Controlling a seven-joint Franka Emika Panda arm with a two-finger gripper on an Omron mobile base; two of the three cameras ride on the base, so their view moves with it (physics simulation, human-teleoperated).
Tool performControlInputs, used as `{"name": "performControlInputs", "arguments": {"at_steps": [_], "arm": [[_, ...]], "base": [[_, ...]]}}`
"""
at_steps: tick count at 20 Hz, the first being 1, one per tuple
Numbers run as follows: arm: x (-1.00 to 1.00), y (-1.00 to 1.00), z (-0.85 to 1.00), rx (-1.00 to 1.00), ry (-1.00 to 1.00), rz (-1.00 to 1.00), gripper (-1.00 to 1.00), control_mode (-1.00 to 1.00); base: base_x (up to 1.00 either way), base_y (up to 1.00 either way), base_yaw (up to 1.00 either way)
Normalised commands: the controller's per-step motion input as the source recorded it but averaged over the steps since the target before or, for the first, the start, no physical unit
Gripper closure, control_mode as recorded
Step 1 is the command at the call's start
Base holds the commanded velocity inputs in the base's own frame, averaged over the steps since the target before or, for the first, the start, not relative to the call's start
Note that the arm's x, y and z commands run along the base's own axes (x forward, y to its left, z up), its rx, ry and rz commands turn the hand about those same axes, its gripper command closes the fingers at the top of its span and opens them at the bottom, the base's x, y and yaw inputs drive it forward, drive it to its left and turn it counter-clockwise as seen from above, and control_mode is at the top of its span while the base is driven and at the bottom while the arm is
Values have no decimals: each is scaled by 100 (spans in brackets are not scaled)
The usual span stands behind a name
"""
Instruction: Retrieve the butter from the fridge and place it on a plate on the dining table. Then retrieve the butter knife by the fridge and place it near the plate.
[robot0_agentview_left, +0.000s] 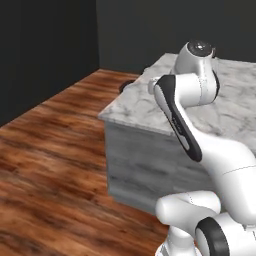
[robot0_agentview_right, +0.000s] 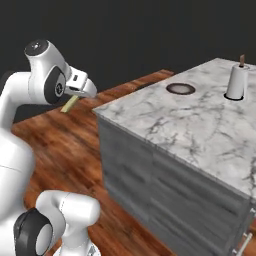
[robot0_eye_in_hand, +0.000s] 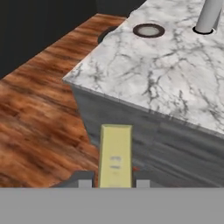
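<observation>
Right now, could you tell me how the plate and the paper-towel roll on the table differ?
The plate lies flat and low on the dining table; the paper-towel roll stands upright beside it, much taller. The plate is round with a dark rim and pale centre; the roll is a white cylinder with a dark post sticking out on top. Both rest on the marble top, towards its far side.

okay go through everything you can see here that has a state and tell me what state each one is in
gripper: shut on the butter, held off the table's near corner.
butter: gripped, sticking out from between the fingertips, above the wooden floor.
plate: flat on the dining table, nothing on it.
dining table: marble top carries the plate and the paper-towel roll.
paper-towel roll: standing upright on the table, to the right of the plate.
</observation>
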Motion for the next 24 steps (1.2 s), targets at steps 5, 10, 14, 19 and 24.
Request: {"name": "performControlInputs", "arguments": {"at_steps": [5, 10, 14, 19, 24], "arm": [[0, 0, 0, 0, 0, 0, 100, 100], [0, 0, 0, 0, 0, 0, 100, 100], [0, 0, 0, 0, 0, 0, 100, 100], [0, 0, 0, 0, 0, 0, 100, 100], [0, 0, 0, 0, 0, 0, 100, 100]], "base": [[10, 78, -43], [11, 90, -57], [12, 100, -64], [1, 100, -63], [0, 94, -67]]}}
